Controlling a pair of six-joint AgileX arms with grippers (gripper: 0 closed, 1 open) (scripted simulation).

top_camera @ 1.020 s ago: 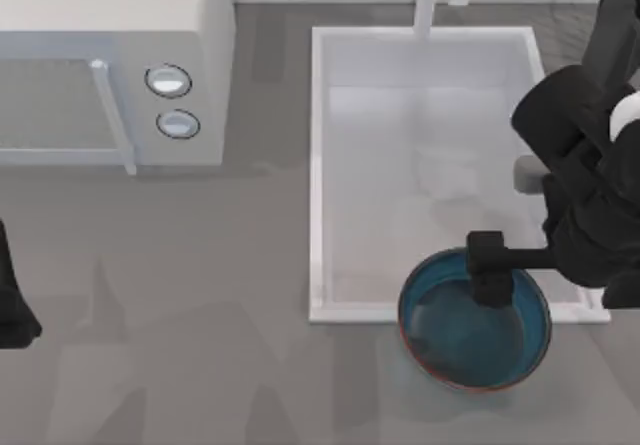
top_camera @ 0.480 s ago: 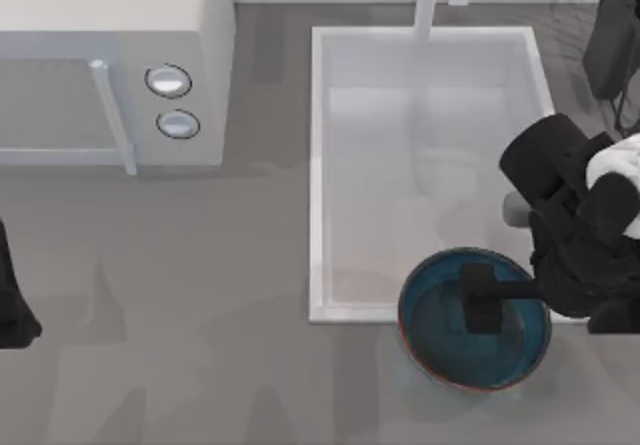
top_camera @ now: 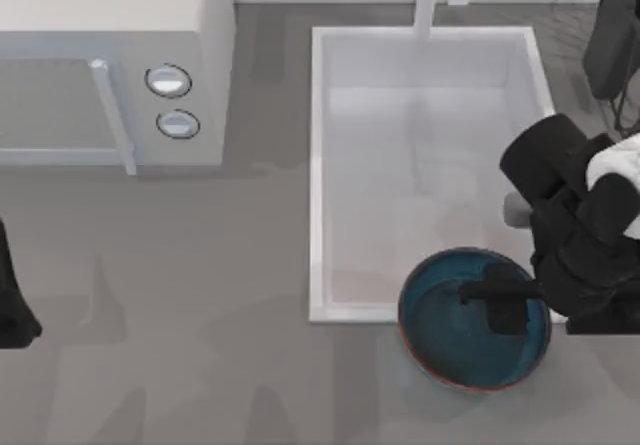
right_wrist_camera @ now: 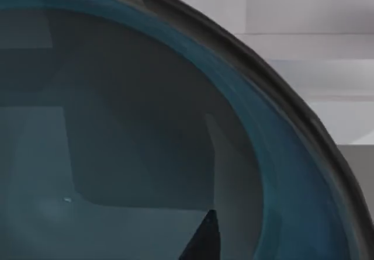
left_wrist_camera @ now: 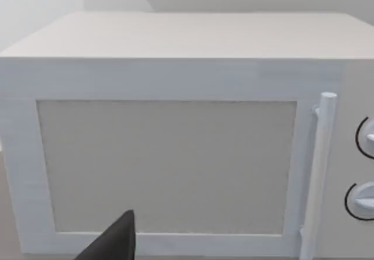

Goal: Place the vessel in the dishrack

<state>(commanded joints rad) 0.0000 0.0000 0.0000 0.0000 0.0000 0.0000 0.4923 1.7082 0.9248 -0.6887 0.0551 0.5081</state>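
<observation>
**Bowl at the sink's near edge, right hand over it**

A grey table (top_camera: 200, 295) runs under everything here, with a white microwave (top_camera: 110, 60) at its far left and a white sink (top_camera: 318, 165) sunk in toward the right. A tap (top_camera: 428, 0) stands at the sink's back edge.

The right hand (top_camera: 500, 305) reaches in from the table's right side, and the bowl (top_camera: 440, 335) lies directly beneath it, teal inside with a reddish-brown rim. The hand sits over the bowl's right half, toward the arm's side of the rim. The bowl overlaps the middle of the sink's near edge, part of it over the white rim and the rest over the table. From the right wrist, the glossy teal inside of the bowl (right_wrist_camera: 117, 125) is very close, its dark rim curving across, and one dark fingertip (right_wrist_camera: 203, 242) points down into it. Whether that hand is spread or pinching the rim I cannot tell; the dark block of it hides the fingers from above.

The rack (top_camera: 575, 0) is well behind the hand, at the table's far right corner, thin dark wires partly hidden by the arm.

The left hand (top_camera: 12, 300) is parked well away at the table's left edge. Its wrist view faces the microwave door (left_wrist_camera: 166, 166) and handle (left_wrist_camera: 318, 172), with one dark fingertip (left_wrist_camera: 114, 242) at the edge; I cannot tell its state either.
</observation>
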